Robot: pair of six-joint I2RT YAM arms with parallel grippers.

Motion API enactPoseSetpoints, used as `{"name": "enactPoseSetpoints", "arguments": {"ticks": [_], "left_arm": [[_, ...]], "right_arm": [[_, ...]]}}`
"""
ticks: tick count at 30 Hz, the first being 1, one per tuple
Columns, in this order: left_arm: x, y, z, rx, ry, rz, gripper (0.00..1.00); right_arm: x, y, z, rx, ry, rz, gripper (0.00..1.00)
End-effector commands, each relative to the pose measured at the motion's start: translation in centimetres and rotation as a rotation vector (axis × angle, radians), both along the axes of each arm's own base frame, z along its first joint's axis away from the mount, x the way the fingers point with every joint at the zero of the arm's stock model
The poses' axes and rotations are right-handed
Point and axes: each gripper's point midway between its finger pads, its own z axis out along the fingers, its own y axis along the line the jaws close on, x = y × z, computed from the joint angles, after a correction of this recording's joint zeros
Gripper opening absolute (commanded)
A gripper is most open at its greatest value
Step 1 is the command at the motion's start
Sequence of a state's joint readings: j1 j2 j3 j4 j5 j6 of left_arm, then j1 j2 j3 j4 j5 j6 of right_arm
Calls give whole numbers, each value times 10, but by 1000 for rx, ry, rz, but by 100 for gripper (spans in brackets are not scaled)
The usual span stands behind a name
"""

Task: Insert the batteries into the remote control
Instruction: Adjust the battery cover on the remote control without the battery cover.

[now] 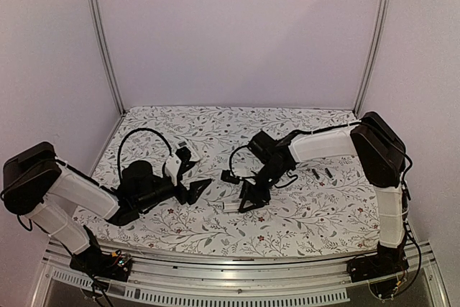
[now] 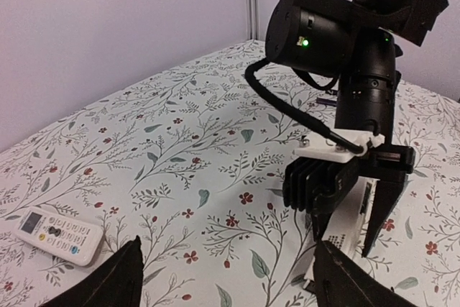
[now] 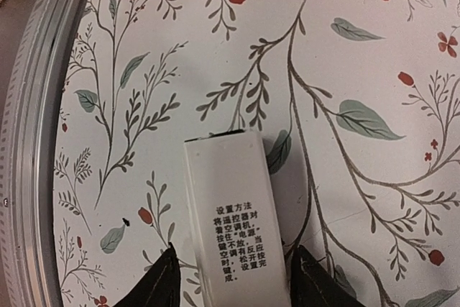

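**tinker_jo:** so where are the batteries right now?

**armwatcher:** Two little dark cylinders lying on the floral counter, over on the right. They're close together but not touching, just beside the right arm's white forearm, and nothing is holding them. The remote lies buttons-up with its small screen showing, near the left hand.

**tinker_jo:** and the hands?

**armwatcher:** The right hand points down at a white slab with Chinese text printed on it (back of a second remote or a cover, can't tell which). The slab looks flat on the counter. The fingers sit one on each side of one end of it, right up at the edges. I can't tell whether they're actually squeezing it. The left hand is raised well above the counter facing the right one, with its fingers spread wide and nothing between them. A metal rail runs along the counter's edge in the right wrist view.
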State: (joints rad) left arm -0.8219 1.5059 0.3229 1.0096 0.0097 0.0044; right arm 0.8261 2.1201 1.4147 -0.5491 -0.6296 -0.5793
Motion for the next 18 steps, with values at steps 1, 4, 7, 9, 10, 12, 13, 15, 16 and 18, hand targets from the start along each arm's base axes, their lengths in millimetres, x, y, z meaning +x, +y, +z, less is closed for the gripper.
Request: {"name": "enactPoseSetpoints", "arguments": {"ticks": [1,4,7,9,10,12,13,15,16,18], "left_arm": [[11,8,1,23,-18,53,81],[15,12,2,27,-21,74,81],[17,12,-1,34,-16,82,81],[18,13,-2,38,-14,86,81],[18,13,-2,38,-15,86,81],[19,14,-2,40,-16,89,81],[20,15,-2,42,-17,93,81],[20,15,-2,42,-15,97,81],[20,15,-3,42,-15,95,81],[21,15,-3,43,-13,97,81]], "right_arm": [[-6,-4,-8,-38,-12,3,49],[-3,-3,-5,-34,-40,-6,45],[-3,-2,-1,-19,-66,-9,41],[-3,-2,-1,-23,-78,-12,39],[-3,-3,-2,-28,-83,-13,38],[-3,-2,-2,-33,-95,-13,36],[-3,-2,-1,-34,-98,-14,35],[-3,-1,1,-34,-107,-16,33],[-2,0,2,-32,-112,-18,32],[0,1,6,-27,-125,-27,31]]}}
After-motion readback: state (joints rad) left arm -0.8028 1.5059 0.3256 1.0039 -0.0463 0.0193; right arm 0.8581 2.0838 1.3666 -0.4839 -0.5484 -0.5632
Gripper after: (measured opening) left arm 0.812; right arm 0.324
